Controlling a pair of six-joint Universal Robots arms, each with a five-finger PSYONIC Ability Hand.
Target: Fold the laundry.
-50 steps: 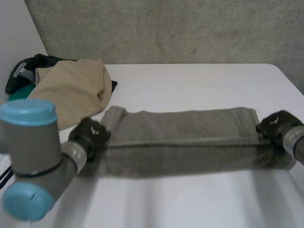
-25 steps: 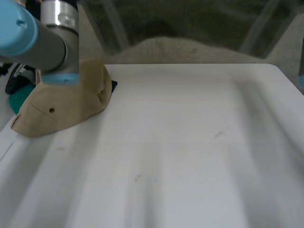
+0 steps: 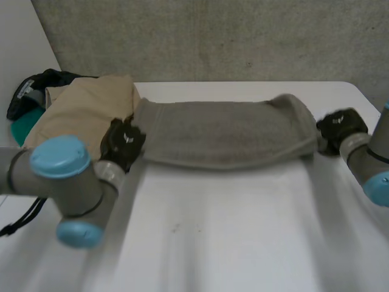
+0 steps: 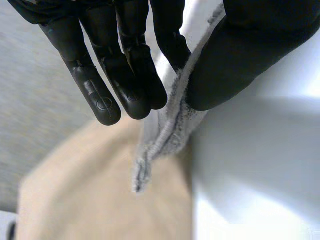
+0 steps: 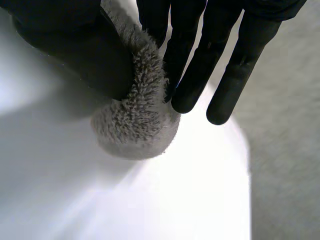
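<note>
A grey towel (image 3: 228,134) hangs stretched across the far half of the white table (image 3: 231,231), sagging in its middle. My left hand (image 3: 123,143) grips its left end; in the left wrist view the towel edge (image 4: 167,135) is pinched between thumb (image 4: 235,60) and fingers (image 4: 125,75). My right hand (image 3: 340,126) holds the right end; in the right wrist view the fluffy towel corner (image 5: 137,120) bulges out between thumb (image 5: 85,55) and fingers (image 5: 195,65).
A tan garment (image 3: 85,115) lies heaped at the table's back left, over dark and teal clothes (image 3: 27,100). It shows under my left hand as a beige patch (image 4: 90,195). A concrete wall (image 3: 213,36) stands behind the table.
The towel hung stretched between my hands low over the table's middle a second ago. It was swung up out of sight, and is now farther back, held by both hands.
</note>
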